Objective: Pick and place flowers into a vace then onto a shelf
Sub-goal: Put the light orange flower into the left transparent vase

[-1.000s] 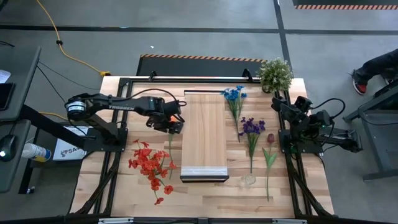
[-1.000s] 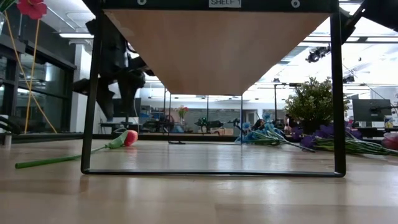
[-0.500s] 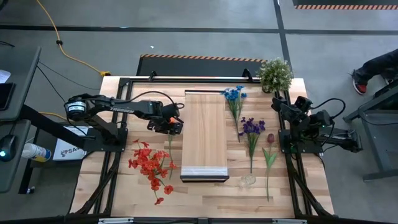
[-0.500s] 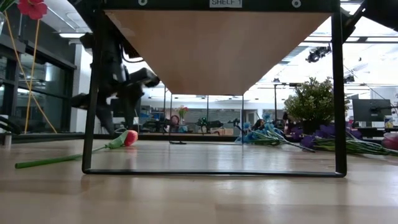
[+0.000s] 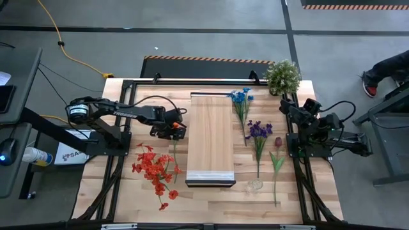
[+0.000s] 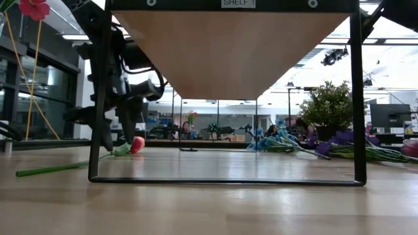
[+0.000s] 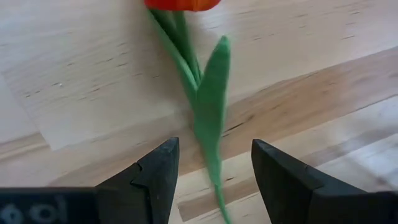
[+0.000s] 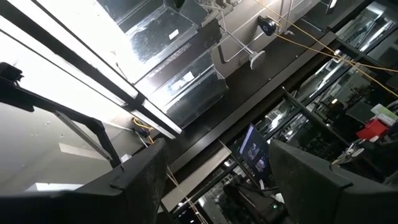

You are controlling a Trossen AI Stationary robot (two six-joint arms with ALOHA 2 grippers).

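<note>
Left gripper [image 7: 211, 168] hovers open astride the orange flower's stem [image 7: 208, 118]; right gripper [image 8: 214, 180], open, waits at the worktop's [image 5: 211, 198] 3 o'clock.

You had a slatted wooden table [image 5: 211, 201] carrying a raised light-wood shelf [image 5: 209, 137] down its middle, on a thin black frame whose feet stood on the tabletop. To its left lay a spray of red flowers [image 5: 154, 169] and, closer to the shelf, an orange tulip [image 7: 186, 37] flat on the wood. To its right lay blue flowers [image 5: 240, 99], purple flowers [image 5: 258, 132] and a dark-red flower [image 5: 277, 148]. A bushy potted plant [image 5: 282, 76] stood at the far right corner, and a small clear vase [image 5: 255, 184] stood near the shelf's pale end.
</note>
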